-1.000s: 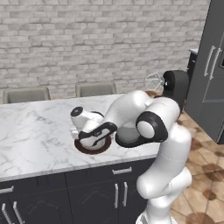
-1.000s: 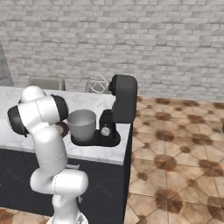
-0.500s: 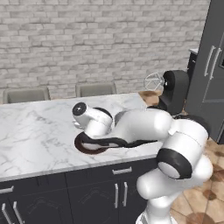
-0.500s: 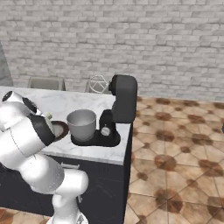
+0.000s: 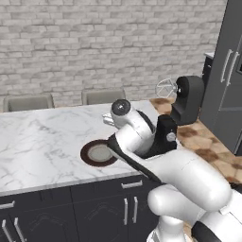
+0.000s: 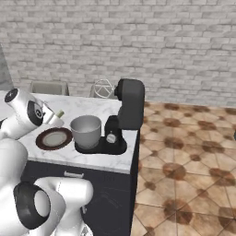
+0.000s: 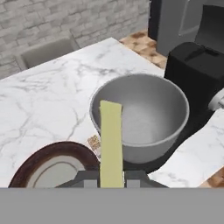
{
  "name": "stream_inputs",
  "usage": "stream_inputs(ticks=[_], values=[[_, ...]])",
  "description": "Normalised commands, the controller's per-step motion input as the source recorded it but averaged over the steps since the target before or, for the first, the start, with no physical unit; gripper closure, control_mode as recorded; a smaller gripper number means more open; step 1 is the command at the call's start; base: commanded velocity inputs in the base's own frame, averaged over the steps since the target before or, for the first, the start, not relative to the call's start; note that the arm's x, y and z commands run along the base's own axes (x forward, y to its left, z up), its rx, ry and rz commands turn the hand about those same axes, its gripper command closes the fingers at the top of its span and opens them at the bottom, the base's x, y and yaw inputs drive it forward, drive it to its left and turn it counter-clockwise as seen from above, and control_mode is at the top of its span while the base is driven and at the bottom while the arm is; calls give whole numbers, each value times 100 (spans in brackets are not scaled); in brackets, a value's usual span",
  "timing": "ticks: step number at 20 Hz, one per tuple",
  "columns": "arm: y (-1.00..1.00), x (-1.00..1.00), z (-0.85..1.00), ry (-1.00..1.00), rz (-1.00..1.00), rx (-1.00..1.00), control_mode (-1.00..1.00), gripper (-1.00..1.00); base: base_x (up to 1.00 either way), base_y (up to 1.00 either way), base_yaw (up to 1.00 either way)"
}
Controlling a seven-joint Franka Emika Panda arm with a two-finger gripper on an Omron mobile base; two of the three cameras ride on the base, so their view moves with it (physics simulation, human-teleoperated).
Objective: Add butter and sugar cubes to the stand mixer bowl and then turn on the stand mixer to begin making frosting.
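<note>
The butter (image 7: 111, 144) is clamped in the gripper (image 7: 109, 177), its long axis pointed away toward the stand mixer bowl (image 7: 144, 114), above the plate (image 7: 52, 168).

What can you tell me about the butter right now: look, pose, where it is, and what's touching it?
The butter is a thin, flat, pale yellow stick with squared ends, smooth and unmarked. In the hand view it runs straight out from the gripper, whose jaws are shut on its near end. Its far end is still short of the near rim of the stand mixer bowl, not resting on it. Nothing else appears to touch it. The plate lies below, to one side.
</note>
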Motion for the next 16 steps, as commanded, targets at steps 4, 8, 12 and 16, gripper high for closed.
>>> stream_inputs(ticks=[4,8,12,16], values=[[-24,-10,100,0,0,8,-100,100,0,0,0],[-4,-6,100,1,0,5,-100,100,0,0,0],[-28,0,34,4,0,-4,-100,100,0,0,0],[-33,13,-26,16,0,-11,-100,100,0,0,0]])
